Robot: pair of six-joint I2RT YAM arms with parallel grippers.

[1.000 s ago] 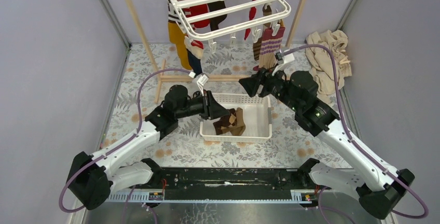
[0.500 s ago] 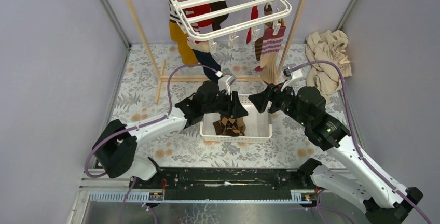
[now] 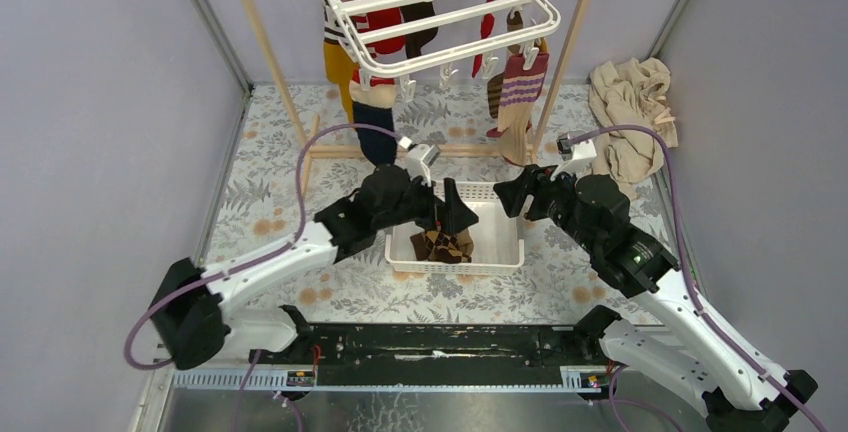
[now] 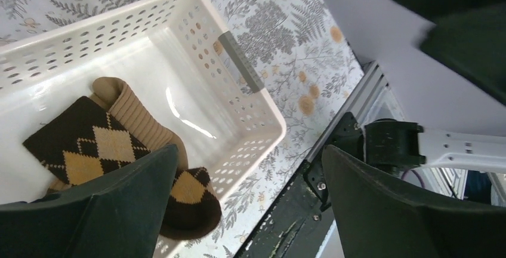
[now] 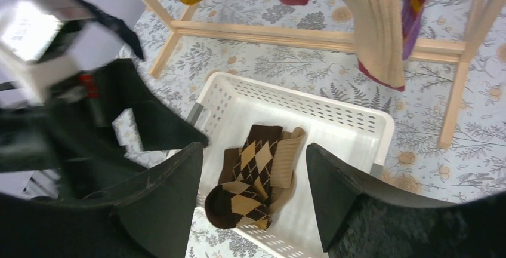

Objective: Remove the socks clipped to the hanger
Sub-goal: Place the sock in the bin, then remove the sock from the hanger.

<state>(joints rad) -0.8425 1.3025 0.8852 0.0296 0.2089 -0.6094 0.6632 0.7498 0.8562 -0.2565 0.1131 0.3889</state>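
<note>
The white hanger (image 3: pixel 440 7) hangs at the far side of the desk (image 3: pixel 270 182), under the top bar of a wooden frame (image 3: pixel 268 47). Several socks (image 3: pixel 380 22) are clipped to it. On its left side are a red sock, a mustard sock (image 3: pixel 340 67) and a navy sock (image 3: pixel 377 122). On its right side is a purple-striped sock (image 3: pixel 522 77).

Nearer the arms stands a white perforated basket (image 3: pixel 505 242). Inside it lie brown argyle socks (image 4: pixel 89 150) with a tan ribbed one beside them.

The left gripper (image 4: pixel 249 153) hovers over the left part of the basket. Its jaws are spread wide with nothing between them.

The right gripper (image 5: pixel 253 150) hangs above the basket's far right corner and looks down into it. Its jaws are also apart and hold nothing.

A crumpled beige cloth (image 3: pixel 630 112) lies on the desk at the far right, just beyond the frame's right post.
</note>
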